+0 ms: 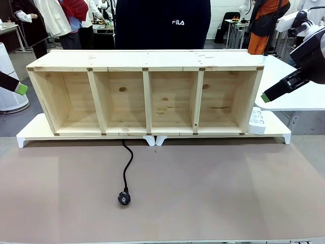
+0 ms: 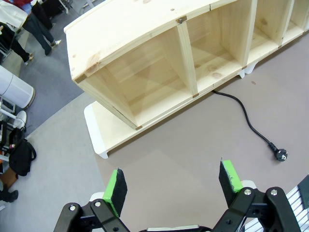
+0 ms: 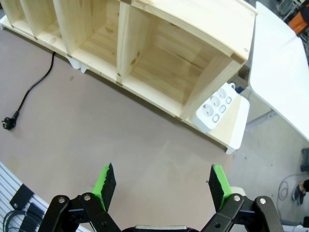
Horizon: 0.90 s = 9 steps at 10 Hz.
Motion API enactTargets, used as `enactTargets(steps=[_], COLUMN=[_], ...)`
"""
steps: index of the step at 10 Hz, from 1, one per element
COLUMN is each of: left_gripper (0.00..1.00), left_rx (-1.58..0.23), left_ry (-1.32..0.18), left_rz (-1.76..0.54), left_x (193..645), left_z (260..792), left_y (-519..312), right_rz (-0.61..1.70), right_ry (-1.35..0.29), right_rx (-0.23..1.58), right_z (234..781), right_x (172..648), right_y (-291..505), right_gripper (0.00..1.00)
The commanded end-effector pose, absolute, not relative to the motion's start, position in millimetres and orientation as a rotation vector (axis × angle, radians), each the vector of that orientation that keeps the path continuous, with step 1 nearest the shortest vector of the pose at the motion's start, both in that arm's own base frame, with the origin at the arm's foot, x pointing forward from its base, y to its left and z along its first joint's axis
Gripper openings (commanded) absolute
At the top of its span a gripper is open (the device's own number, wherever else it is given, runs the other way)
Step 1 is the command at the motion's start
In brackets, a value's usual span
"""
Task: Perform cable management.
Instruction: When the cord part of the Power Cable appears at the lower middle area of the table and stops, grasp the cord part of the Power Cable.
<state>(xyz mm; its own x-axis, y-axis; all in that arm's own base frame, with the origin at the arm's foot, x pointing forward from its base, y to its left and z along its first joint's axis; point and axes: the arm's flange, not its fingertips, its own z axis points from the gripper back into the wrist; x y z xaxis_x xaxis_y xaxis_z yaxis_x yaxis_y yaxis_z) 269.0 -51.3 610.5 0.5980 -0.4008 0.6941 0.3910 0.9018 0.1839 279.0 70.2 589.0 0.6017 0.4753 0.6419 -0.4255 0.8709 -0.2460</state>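
A grey-brown counter (image 1: 213,203) carries a long wooden shelf (image 1: 147,68) with four open compartments, which stands on a low white riser (image 1: 30,133). A person in a dark top (image 1: 162,23) stands behind it at the far side. A white power strip (image 1: 257,121) lies on the riser, just beside the shelf's right end. The cable (image 1: 127,162) comes out from under the riser's front edge below the second compartment from the left and curves across the counter toward the robot. It ends in its plug (image 1: 124,197), which lies flat on the bare surface. The left hand (image 2: 173,180) hangs above the counter's left side with its fingers spread wide and nothing between them. The right hand (image 3: 162,182) hangs above the right side, equally wide and empty. Both are well apart from the cable.
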Motion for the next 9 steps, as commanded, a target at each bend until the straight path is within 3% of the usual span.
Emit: enactTargets(steps=[1,9], left_gripper=[1.0,1.0], left_rx=[0.011,0.011], left_ry=[-0.814,-0.814], left_rz=[-0.459,-0.459], left_x=[271.1,271.1], left_z=[610.3,610.3], left_y=[-52.0,-52.0], right_rz=[0.523,0.522], right_ry=[-0.765,-0.764], right_rx=[-0.07,-0.07], right_z=[589.1,589.0], right_x=[279.2,279.0], right_y=[70.2,70.2], right_gripper=[1.0,1.0])
